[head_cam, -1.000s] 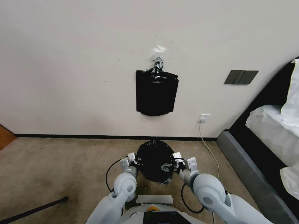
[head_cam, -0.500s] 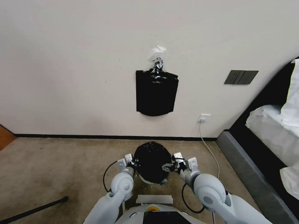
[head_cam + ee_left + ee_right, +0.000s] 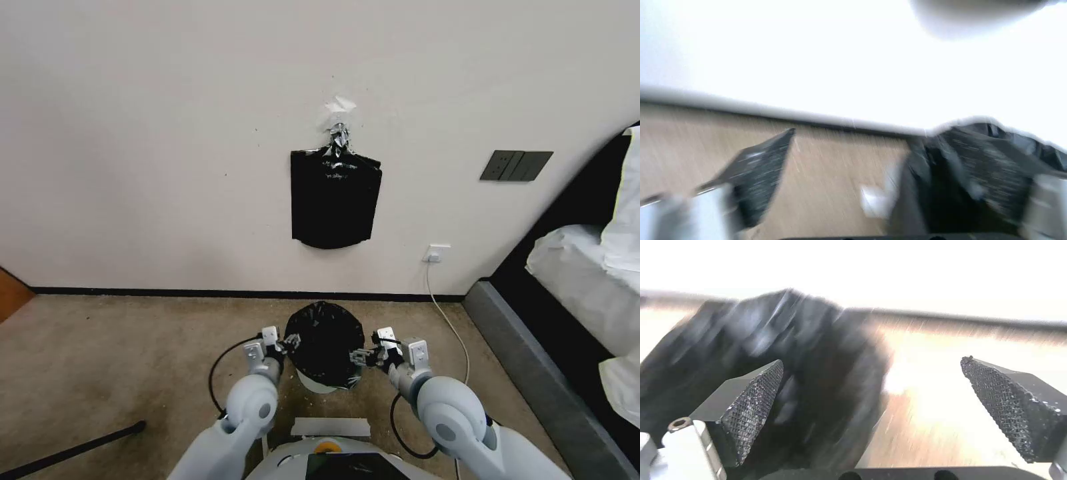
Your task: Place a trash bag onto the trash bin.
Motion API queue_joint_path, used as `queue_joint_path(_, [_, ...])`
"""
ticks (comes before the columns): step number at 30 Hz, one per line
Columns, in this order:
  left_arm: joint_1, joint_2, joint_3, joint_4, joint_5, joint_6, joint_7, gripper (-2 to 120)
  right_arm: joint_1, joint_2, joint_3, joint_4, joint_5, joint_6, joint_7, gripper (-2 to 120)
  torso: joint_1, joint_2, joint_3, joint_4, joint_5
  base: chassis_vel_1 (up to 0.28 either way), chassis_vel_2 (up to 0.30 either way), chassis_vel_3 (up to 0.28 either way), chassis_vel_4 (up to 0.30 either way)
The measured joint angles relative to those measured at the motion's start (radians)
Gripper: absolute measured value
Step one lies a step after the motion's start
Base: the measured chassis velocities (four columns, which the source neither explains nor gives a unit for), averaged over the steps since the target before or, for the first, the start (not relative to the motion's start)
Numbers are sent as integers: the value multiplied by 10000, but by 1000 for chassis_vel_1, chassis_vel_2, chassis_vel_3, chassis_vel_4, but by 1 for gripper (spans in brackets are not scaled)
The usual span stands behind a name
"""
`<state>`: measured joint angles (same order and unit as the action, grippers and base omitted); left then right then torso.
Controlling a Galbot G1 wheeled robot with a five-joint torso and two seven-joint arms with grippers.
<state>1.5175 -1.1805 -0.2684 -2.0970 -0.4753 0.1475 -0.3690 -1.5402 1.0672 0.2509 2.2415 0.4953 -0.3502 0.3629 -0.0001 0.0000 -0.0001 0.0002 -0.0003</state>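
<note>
Here the bin (image 3: 319, 382) stands on the carpet (image 3: 120, 360) just before the wall (image 3: 167, 133), below the bundle (image 3: 335, 200) hung there. The bag (image 3: 325, 341) is draped over the bin's top, with white showing under its hem. The left gripper (image 3: 288, 344) sits at the bin's left edge, fingers (image 3: 766, 166) spread, one beside the bag. The right gripper (image 3: 362, 358) sits at the bin's right edge, fingers (image 3: 753, 403) spread wide, the bag beside one pad.
</note>
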Motion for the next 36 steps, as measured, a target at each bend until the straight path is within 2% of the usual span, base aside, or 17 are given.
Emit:
queue_joint_path(1, [268, -49, -270, 0, 446, -435, 274, 99, -304, 269, 273, -315, -482, 788, -481, 100, 0, 0, 0, -1, -1, 0, 0, 0, 0])
queue_joint_path(2, [268, -49, -270, 0, 446, -435, 274, 99, -304, 269, 273, -315, -482, 788, -481, 100, 0, 0, 0, -1, -1, 0, 0, 0, 0])
queue_joint_path(3, [644, -168, -651, 21, 1109, -1105, 641, 99, -697, 631, 650, -732, -1264, 1877, -1028, 100, 0, 0, 0, -2, 5, 0, 0, 0, 0])
queue_joint_path(4, [880, -243, -890, 36, 1387, -1483, 826, 100, -900, 857, 907, -980, -1808, 2557, -1302, 100, 0, 0, 0, -6, 2, 0, 0, 0, 0])
queue_joint_path(5, [1273, -380, -1243, 45, 1753, -2126, 1101, 100, -1259, 1246, 1295, -1335, -2619, 3502, -1632, 100, 0, 0, 0, 0, 0, 0, 0, 0, 0])
queue_joint_path(6, [1273, -380, -1243, 45, 1753, -2126, 1101, 100, -1259, 1246, 1295, -1335, -2619, 3502, -1632, 100, 0, 0, 0, 0, 0, 0, 0, 0, 0])
queue_joint_path(9, [2172, -741, -1908, -8, 2712, -3334, 1528, 100, -1820, 2129, 1891, -1766, -3819, 5011, -1925, 100, 0, 0, 0, -3, 0, 0, 0, 0, 0])
queue_joint_path(13, [2667, -1028, -2158, -124, 3121, -3856, 1671, 100, -2000, 2599, 2093, -1882, -4252, 5679, -1942, 100, 0, 0, -1, -2, 4, 0, 0, 0, 0])
queue_joint_path(14, [3056, -1284, -2270, -191, 3435, -4257, 1751, 100, -2126, 2966, 2187, -1878, -4495, 6067, -1938, 100, 0, 0, 0, 0, 1, 0, 0, 0, 0])
queue_joint_path(17, [3480, -1652, -2324, -156, 3802, -4797, 1798, 100, -2332, 3434, 2223, -1723, -4707, 6261, -1952, 100, -1, 0, -1, -1, 0, 0, 0, 0, 0])
queue_joint_path(20, [3552, -1714, -2326, -128, 3825, -4876, 1799, 100, -2367, 3505, 2223, -1691, -4719, 6266, -1979, 100, 0, 0, -1, -1, 2, 0, 0, 0, 0])
queue_joint_path(36, [3505, -1707, -2278, -105, 3767, -4833, 1752, 100, -2340, 3462, 2183, -1639, -4643, 6168, -1961, 100, 0, 0, 0, -2, 3, 0, 0, 0, 0])
